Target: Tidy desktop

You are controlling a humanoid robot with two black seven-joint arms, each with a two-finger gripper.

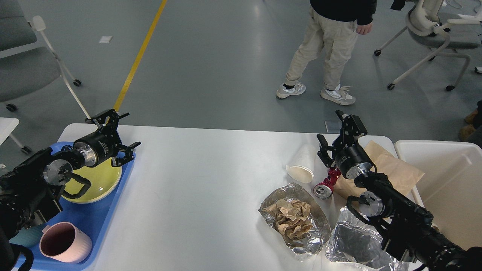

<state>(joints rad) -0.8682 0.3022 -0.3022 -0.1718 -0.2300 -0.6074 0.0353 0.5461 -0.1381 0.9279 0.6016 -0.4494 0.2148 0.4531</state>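
Spreading across the lower frame, the white desktop carries its clutter at two ends, with a wide bare stretch between. At the right end lie a toppled paper cup, a crushed red can, a foil tray holding crumpled brown paper, a second piece of crinkled foil and a brown paper bag. The right gripper hangs above the cup and can, fingers spread and holding nothing. The left gripper hovers over the far edge of a yellow plate on the blue tray at the left end, its fingers likewise apart and empty; a pink mug sits on the tray nearer the camera.

Judging by this layout, the clearing of rubbish at the right end is the step in hand, with nothing yet gripped. The next move seems to call for the right gripper to drop onto the cup or the can, close, and carry it to the cream bin just beside the table's right edge. The can lies touching or nearly touching the bag, and the cup just beside it, so a clean pinch may be awkward; the rounded pieces could roll. The foil looks flimsy and liable to crush. Beyond the table a person stands on the grey floor, with office chairs at both sides, well apart from the work.
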